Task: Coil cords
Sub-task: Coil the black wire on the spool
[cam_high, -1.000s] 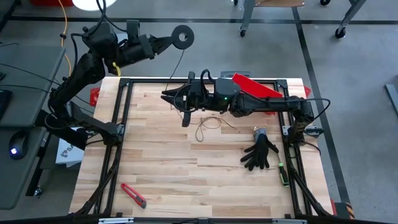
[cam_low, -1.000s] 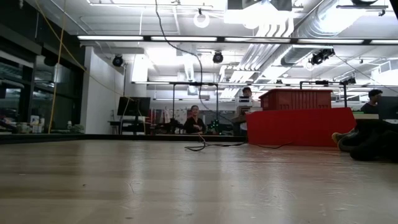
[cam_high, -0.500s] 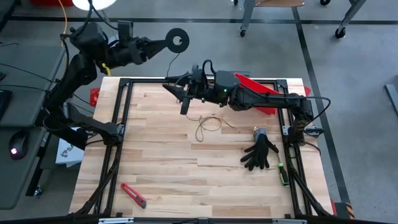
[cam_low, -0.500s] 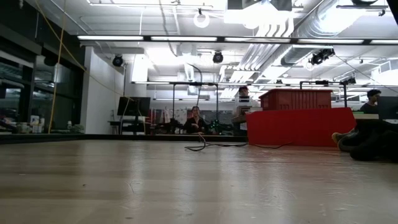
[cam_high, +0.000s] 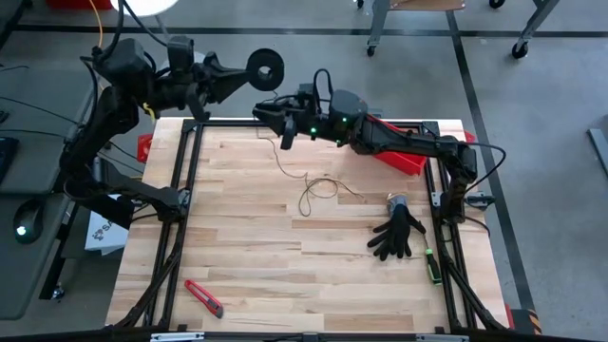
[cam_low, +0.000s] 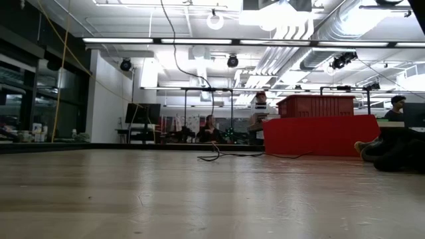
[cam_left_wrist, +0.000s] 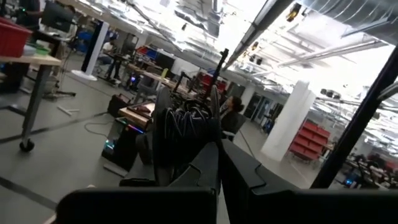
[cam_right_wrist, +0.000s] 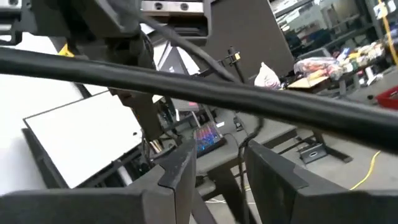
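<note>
The small round black spool (cam_high: 265, 68) hangs in the air beyond the table's far left corner, with my left gripper (cam_high: 237, 76) shut on it. In the left wrist view the spool (cam_left_wrist: 183, 130) shows edge-on, with cord wound on it. The thin dark cord (cam_high: 318, 188) lies in a loose loop on the table's middle. From there it rises past my right gripper (cam_high: 271, 119), which is raised over the far edge. In the right wrist view that gripper (cam_right_wrist: 217, 162) is open, and a thin line runs through its gap. The cord (cam_low: 207, 113) climbs out of the low view. My left gripper pinches the spool between its two fingers at the rim nearest the arm (cam_left_wrist: 214, 146). It comes in about level from the table's left. The spool is lifted clear of the table. My right gripper has the cord running through its open gap; I cannot tell whether it touches a finger.
A red bin (cam_high: 394, 147) sits at the far right under my right arm. A black glove (cam_high: 397, 233), a small grey object (cam_high: 396, 202) and a green tool (cam_high: 432, 266) lie at the right. A red utility knife (cam_high: 204, 297) lies near left. People sit in the room beyond.
My right gripper has gone toward the table's far edge and rolled about its own axis, and the cord now slants from it down to the loop. My left gripper has drawn the spool a little toward the left and rolled, so the spool has turned.
</note>
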Controlling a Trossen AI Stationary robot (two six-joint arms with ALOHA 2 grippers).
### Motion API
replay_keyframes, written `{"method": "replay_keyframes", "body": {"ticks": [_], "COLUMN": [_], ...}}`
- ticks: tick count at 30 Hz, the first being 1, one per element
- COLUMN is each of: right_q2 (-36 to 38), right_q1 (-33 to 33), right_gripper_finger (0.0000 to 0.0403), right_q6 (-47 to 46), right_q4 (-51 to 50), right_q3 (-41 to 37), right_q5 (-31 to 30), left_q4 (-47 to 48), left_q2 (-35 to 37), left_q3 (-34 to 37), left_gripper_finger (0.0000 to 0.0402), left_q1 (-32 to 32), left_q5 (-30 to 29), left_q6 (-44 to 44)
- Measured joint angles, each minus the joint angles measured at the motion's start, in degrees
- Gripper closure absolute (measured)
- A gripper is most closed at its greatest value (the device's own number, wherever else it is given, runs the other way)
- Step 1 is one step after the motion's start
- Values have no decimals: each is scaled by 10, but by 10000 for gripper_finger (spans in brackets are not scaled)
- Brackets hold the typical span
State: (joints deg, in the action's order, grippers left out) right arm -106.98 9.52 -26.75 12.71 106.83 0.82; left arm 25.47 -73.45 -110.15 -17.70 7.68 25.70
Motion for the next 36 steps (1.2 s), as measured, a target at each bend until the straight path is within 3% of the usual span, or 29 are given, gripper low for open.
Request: {"method": "replay_keyframes", "body": {"ticks": [20, 36], "right_q2": [0, 6], "right_q1": [18, 41], "right_gripper_finger": [274, 274], "right_q6": [115, 121], "right_q4": [-18, -15], "right_q3": [0, 0], "right_q5": [33, 63], "left_q4": [2, 23], "left_q2": [34, 43], "left_q3": [0, 0], "left_gripper_finger": [401, 401], "left_q1": [1, 1], "left_q5": [-20, -38], "left_q6": [-27, -29]}}
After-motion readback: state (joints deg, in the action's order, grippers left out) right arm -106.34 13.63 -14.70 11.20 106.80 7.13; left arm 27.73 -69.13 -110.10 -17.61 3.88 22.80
